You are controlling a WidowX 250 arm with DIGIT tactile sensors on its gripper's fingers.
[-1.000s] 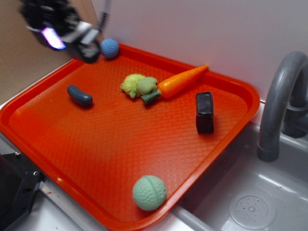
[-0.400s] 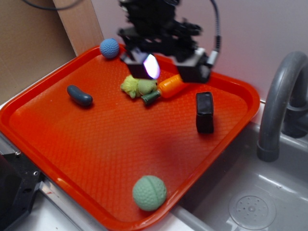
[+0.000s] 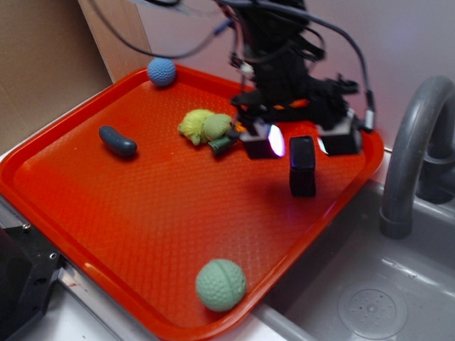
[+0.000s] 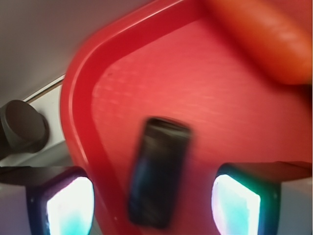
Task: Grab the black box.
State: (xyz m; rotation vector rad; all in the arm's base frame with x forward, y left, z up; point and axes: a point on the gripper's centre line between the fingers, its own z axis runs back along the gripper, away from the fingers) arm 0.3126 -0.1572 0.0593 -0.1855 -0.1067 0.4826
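The black box is a small glossy black block lying on the right part of the red tray. My gripper hangs open just above its far end, one lit finger on each side. In the wrist view the black box shows blurred between the two glowing fingertips, apart from both. The orange carrot fills the top right of that view; in the exterior view the arm hides most of it.
On the tray lie a dark blue-grey bean, a blue ball, a yellow-green soft toy and a green ball. A grey tap and the sink stand right of the tray.
My gripper has swept from the tray's far left corner across to the right and come down over the black box. The objects on the tray have not moved.
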